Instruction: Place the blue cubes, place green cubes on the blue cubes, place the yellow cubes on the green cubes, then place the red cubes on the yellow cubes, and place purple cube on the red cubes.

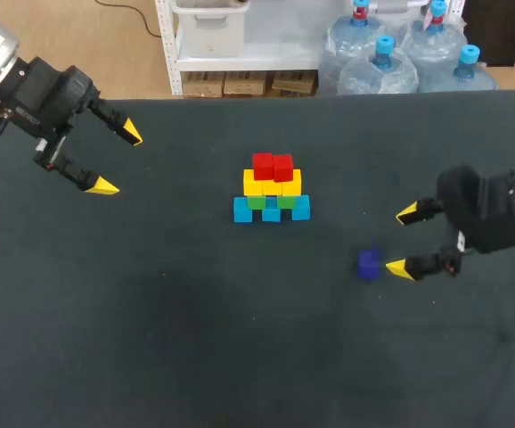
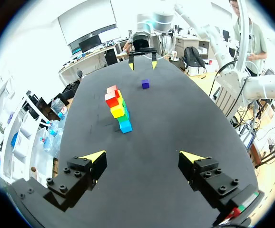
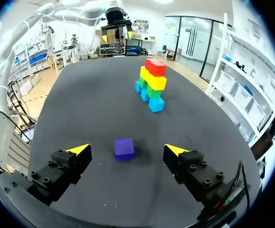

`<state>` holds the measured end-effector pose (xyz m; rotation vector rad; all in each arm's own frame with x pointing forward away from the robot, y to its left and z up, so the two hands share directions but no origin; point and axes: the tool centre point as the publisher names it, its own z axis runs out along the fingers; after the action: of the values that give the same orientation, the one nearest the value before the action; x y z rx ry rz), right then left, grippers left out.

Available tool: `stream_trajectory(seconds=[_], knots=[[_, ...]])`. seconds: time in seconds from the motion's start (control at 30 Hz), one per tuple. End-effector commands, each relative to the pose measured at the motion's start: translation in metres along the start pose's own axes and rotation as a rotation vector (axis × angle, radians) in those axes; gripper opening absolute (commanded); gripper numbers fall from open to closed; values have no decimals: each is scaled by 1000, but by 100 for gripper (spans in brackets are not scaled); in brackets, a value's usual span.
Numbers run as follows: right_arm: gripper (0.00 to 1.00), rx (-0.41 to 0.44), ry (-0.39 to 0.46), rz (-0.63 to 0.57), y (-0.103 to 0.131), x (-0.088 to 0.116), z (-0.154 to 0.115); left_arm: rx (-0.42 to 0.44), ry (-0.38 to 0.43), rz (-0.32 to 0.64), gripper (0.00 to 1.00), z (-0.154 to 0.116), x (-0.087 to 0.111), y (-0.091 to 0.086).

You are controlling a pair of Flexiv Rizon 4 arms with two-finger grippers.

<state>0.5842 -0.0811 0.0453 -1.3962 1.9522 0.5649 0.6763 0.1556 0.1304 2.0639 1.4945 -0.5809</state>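
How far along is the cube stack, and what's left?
Done: blue cubes, green cubes, yellow cubes and red cubes are stacked in order. In hand: nothing; the right gripper is open, with the purple cube on the table just ahead of it. Left: grasp it and set it on the reds.

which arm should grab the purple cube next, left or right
Right. The purple cube lies just ahead of the right gripper, whose fingers are open. The left gripper, also open, sits on the other side of the red cubes, much farther from the purple cube.
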Motion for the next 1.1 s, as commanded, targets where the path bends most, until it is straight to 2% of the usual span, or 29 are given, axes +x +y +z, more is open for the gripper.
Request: stream_trajectory(seconds=[0.03,0.57,0.87,1.03,1.07,1.1], knots=[[100,-11,-10,4,-1,4,12,-3,-2,3,100,0,1,-1],[100,-76,15,13,5,15,31,-3,-2,3,100,0,1,-1],[100,-82,17,15,4,17,38,-3,-2,3,100,0,1,-1],[85,-86,18,14,3,19,43,-3,-2,3,100,0,1,-1],[80,-87,19,13,3,19,44,-3,-2,3,100,0,1,-1],[72,-89,18,13,3,19,44,-3,-2,3,100,0,1,-1]])
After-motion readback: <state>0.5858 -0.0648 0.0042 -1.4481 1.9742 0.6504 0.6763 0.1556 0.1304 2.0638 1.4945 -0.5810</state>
